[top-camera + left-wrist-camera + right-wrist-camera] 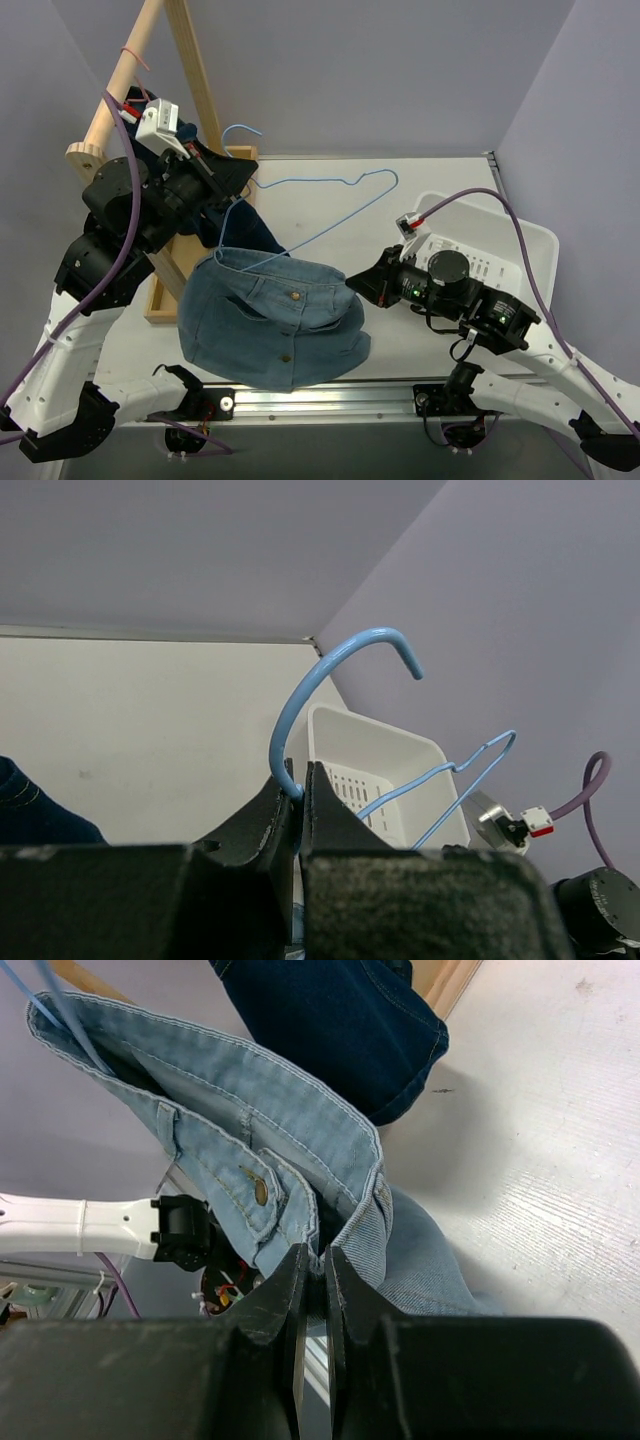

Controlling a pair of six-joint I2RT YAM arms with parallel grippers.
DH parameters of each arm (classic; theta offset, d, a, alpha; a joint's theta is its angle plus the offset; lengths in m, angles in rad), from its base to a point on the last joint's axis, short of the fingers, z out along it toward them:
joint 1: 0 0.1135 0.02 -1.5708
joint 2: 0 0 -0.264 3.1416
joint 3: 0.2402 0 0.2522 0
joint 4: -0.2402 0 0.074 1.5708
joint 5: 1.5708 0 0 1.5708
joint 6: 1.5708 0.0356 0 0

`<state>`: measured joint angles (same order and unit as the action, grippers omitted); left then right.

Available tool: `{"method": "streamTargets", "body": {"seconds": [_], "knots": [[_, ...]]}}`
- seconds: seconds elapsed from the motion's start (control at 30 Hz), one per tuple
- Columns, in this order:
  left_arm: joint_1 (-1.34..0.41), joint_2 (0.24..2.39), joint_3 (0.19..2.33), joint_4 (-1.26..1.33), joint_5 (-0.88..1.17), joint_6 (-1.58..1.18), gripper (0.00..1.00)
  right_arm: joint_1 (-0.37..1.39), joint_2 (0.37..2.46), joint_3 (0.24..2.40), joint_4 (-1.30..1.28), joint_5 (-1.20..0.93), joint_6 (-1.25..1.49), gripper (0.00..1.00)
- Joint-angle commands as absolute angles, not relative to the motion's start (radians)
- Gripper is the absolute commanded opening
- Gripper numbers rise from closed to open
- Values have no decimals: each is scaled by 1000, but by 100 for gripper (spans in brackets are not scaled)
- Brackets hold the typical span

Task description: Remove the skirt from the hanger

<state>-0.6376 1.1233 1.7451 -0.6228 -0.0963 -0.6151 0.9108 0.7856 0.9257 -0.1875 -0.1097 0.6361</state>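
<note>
— How does the left claw (300,780) stand?
— Clenched on the neck of the blue wire hanger (383,633), just under the hook. It holds the hanger up off the worktop (330,215), beside the wooden rack (130,60).
— And the right claw (312,1260)?
— Pinched shut on the waistband of the light denim skirt (230,1110), close to a brass button.
— Where is the skirt, then?
— Between the two arms, near the front edge of the worktop. One corner of the hanger runs down into the open waist, so the skirt is not yet off it. Its lower part seems to rest on the worktop, though the overhead view does not make that plain.
— What lies around it?
— A dark blue garment (340,1020) hangs just behind the skirt, by the rack. A white bin (530,250) stands at the right, behind the right arm.
</note>
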Motion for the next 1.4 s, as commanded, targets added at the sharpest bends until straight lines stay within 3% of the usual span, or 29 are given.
{"method": "streamTargets", "body": {"seconds": [0.0, 0.57, 1.13, 1.37], "knots": [[-630, 1132, 1827, -540, -83, -629, 2, 916, 779, 916, -112, -98, 650, 0], [-630, 1143, 1911, -548, 215, -701, 2, 914, 847, 971, -71, 49, 620, 0], [-630, 954, 1715, -818, 173, -491, 2, 904, 1077, 1500, -242, 512, 387, 0], [-630, 931, 1591, -830, 170, -459, 2, 903, 1092, 1649, -206, 586, 230, 0]]}}
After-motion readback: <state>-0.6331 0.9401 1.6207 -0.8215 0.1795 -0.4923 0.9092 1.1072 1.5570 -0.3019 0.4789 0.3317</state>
